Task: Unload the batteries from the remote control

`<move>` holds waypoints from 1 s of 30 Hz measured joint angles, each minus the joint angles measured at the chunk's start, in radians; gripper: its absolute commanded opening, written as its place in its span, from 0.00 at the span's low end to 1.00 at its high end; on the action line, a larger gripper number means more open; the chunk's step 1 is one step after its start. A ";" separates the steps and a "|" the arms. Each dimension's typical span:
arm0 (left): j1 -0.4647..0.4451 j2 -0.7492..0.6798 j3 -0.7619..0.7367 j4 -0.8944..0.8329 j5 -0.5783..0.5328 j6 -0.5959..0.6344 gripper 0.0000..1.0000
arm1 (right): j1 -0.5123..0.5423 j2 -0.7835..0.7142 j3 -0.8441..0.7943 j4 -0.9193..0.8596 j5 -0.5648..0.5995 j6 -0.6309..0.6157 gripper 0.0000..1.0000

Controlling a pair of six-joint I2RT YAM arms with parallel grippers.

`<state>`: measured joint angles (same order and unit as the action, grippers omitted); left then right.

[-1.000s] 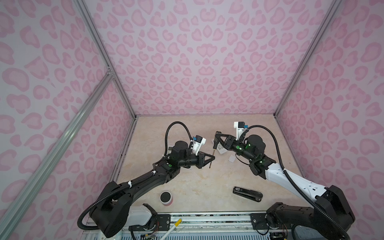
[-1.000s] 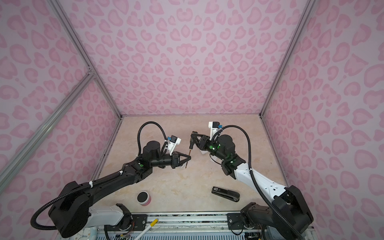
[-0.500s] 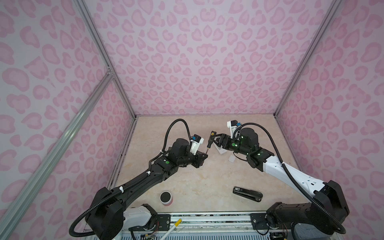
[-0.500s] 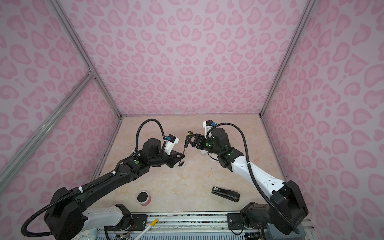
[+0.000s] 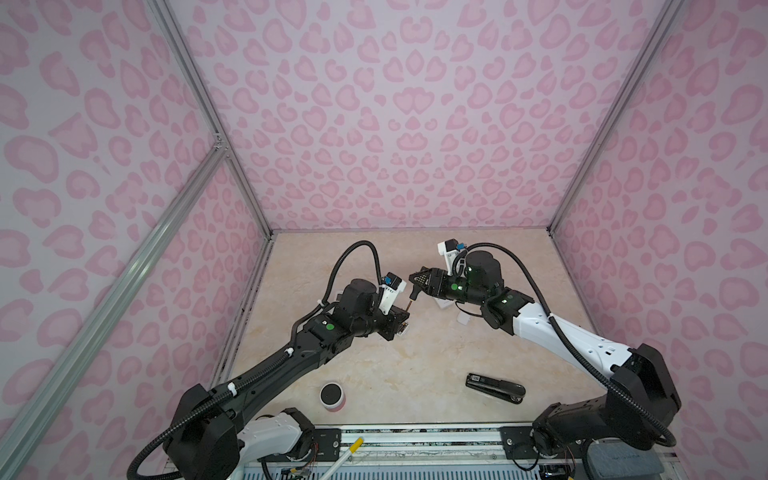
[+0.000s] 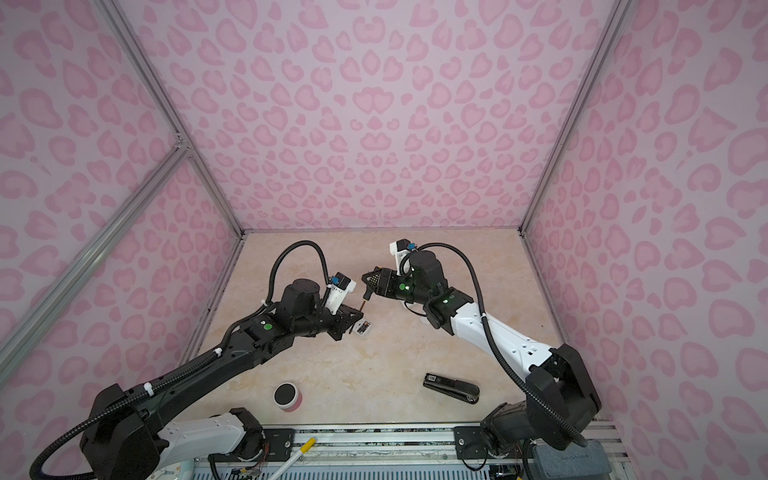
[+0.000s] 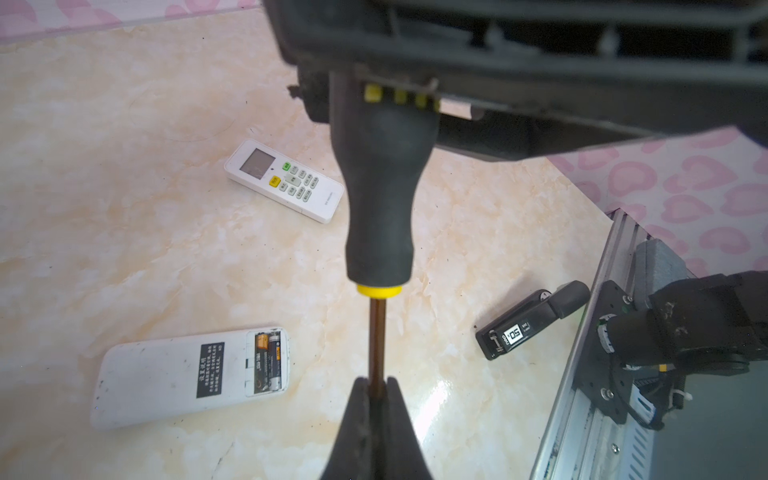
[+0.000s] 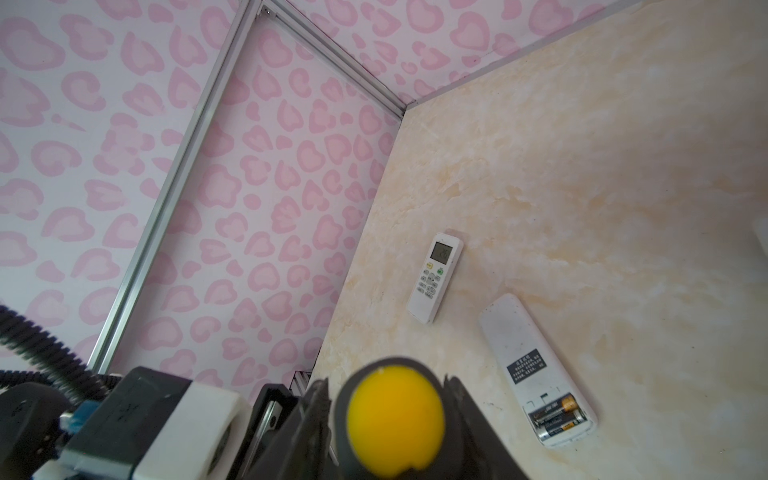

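In both top views the two arms meet above the beige table [image 5: 374, 374], sharing a screwdriver [image 6: 366, 296] between them. The left wrist view shows the left gripper [image 7: 376, 386] pinched tight on the thin shaft. It also shows the batteries [image 7: 268, 361] lying in the open bay of a face-down white remote [image 7: 166, 374]. The right wrist view shows the right gripper [image 8: 395, 399], its fingers open on either side of the handle.

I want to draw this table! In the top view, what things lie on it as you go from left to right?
pink cup → open remote → stapler
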<state>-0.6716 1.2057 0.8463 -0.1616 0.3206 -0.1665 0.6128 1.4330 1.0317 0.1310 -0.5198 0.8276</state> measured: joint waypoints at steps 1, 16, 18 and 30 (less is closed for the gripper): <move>-0.001 0.000 0.000 -0.004 -0.001 0.003 0.04 | 0.002 0.005 0.004 0.000 0.000 0.000 0.42; 0.023 -0.042 -0.031 -0.015 -0.090 -0.026 0.67 | 0.004 -0.011 -0.045 0.037 0.074 -0.006 0.00; 0.069 -0.045 -0.057 -0.007 -0.103 -0.064 0.67 | 0.002 -0.036 -0.057 0.029 0.119 -0.027 0.00; 0.301 0.182 -0.150 0.066 -0.013 -0.371 0.63 | 0.002 -0.097 -0.106 -0.010 0.341 -0.116 0.00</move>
<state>-0.3710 1.3872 0.6964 -0.0952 0.3080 -0.5373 0.6144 1.3365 0.9253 0.1207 -0.1791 0.7113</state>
